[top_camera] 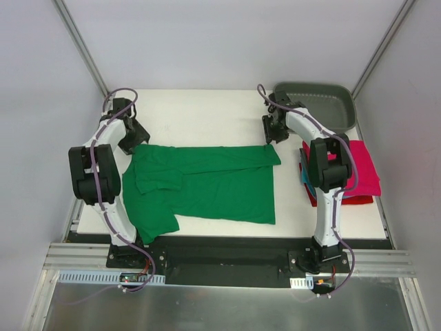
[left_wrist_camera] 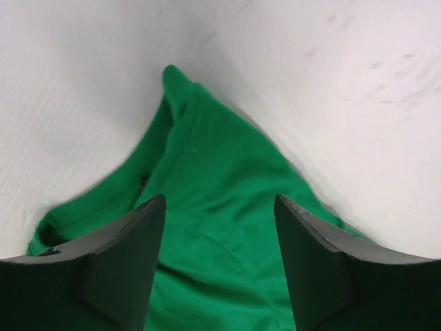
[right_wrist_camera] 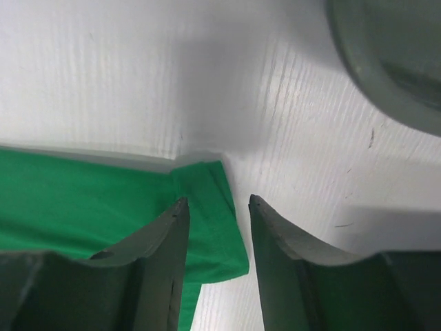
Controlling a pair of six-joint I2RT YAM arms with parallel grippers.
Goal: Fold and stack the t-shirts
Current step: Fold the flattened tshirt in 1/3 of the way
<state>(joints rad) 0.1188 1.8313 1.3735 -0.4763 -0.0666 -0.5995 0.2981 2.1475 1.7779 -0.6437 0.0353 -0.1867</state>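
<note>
Green t-shirt [top_camera: 207, 183]: one corner below open left fingers [left_wrist_camera: 124, 269], another below open right fingers [right_wrist_camera: 158, 269]

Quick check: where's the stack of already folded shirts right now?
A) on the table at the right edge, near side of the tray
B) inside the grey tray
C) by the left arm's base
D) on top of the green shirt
A: the top view shows the folded stack on the table, to the right of the green t-shirt and partly behind the right arm, on the near side of the grey tray.
</note>
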